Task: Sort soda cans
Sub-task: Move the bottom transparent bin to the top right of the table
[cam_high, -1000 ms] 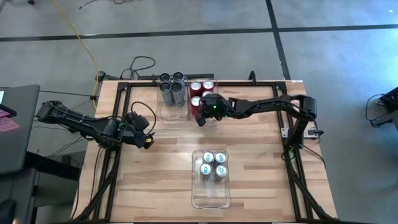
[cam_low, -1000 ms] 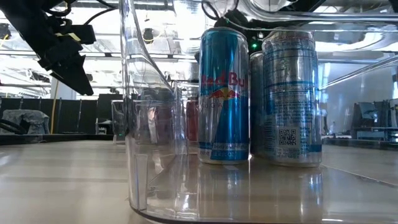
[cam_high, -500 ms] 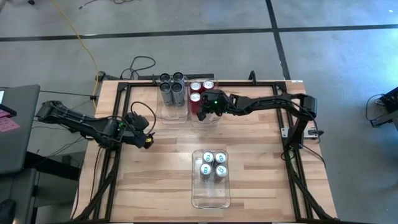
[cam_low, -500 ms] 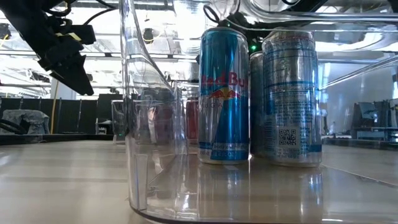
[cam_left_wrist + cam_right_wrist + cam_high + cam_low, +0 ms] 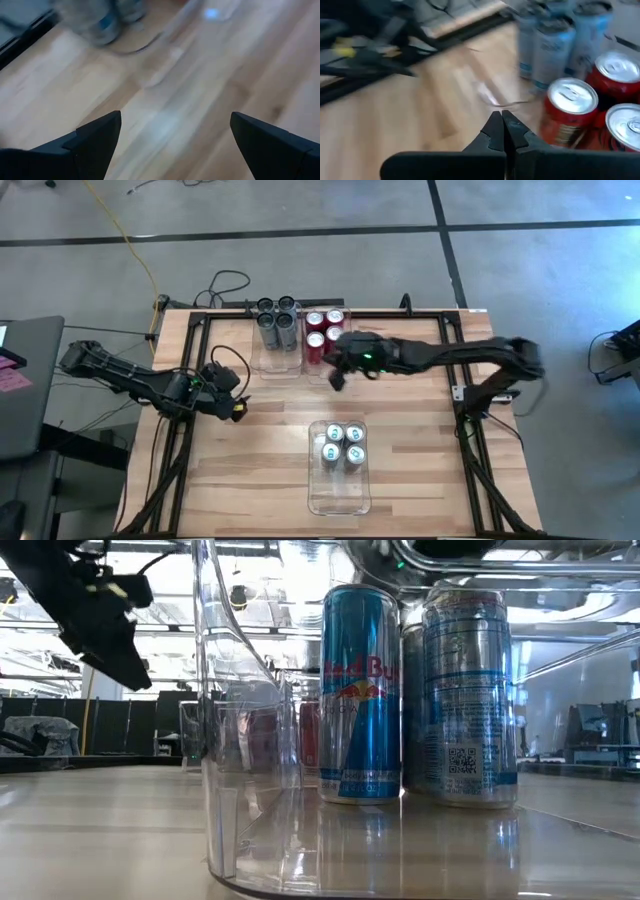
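Red soda cans (image 5: 324,327) stand upright in a clear bin at the table's far edge, and they show in the right wrist view as red cans (image 5: 572,107). Darker grey cans (image 5: 277,320) stand in the bin to their left. Pale silver-blue cans (image 5: 342,444) fill the far end of a clear bin near the table's middle, seen close up as silver-blue cans (image 5: 360,690) in the low view. My right gripper (image 5: 335,375) hovers just near-side of the red cans, shut and empty (image 5: 502,127). My left gripper (image 5: 236,406) waits open (image 5: 175,145) over bare wood at the left.
The three clear bins: grey cans' bin (image 5: 280,362), red cans' bin (image 5: 322,370), near bin (image 5: 340,492) with its near half free. Black frame rails (image 5: 400,311) run along the table's edges. Bare wood lies between the bins and to the right.
My right gripper has drawn back from above the red cans' bin, moving a little toward the table's right and near edges, with its elbow swinging out to the right. The cans have stayed where they were.
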Robot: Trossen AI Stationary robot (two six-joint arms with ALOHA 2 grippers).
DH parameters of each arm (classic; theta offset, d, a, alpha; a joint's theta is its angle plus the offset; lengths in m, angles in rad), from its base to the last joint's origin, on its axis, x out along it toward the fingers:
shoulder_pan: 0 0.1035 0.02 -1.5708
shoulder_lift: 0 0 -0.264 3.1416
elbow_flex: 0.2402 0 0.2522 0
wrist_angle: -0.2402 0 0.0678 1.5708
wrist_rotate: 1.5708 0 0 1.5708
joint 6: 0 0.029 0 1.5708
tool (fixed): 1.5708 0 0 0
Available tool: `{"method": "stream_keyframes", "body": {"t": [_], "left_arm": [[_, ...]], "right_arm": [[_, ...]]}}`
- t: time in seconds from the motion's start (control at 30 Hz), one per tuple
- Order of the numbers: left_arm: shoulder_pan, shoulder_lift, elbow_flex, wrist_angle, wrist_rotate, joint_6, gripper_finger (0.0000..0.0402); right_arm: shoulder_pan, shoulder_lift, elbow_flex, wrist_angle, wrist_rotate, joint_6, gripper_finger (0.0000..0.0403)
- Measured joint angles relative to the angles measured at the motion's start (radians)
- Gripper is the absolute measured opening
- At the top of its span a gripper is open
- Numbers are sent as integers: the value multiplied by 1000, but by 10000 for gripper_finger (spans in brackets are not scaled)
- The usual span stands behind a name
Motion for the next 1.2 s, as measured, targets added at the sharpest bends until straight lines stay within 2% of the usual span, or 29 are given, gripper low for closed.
{"method": "stream_keyframes", "body": {"t": [0.13,0.23,0.33,0.43,0.67,0.87,1.0,1.07,1.2], "left_arm": [[-61,14,0,143,-1,61,371],[-99,67,1,277,64,137,371],[-134,154,1,399,103,196,371],[-161,240,1,499,104,221,371],[-192,422,1,716,128,208,371],[-196,578,1,952,201,252,371],[-196,641,33,985,223,262,371],[-196,669,49,986,223,257,371],[-196,750,80,1037,227,251,371]], "right_arm": [[83,-166,1,-193,0,23,0],[158,-258,1,-407,0,88,0],[238,-309,1,-601,0,242,1],[324,-324,1,-696,7,440,10],[500,-320,1,-780,41,742,54],[618,-320,0,-699,127,757,61],[683,-309,0,-615,185,744,58],[712,-285,0,-631,186,769,55],[761,-196,0,-730,187,916,45]]}}
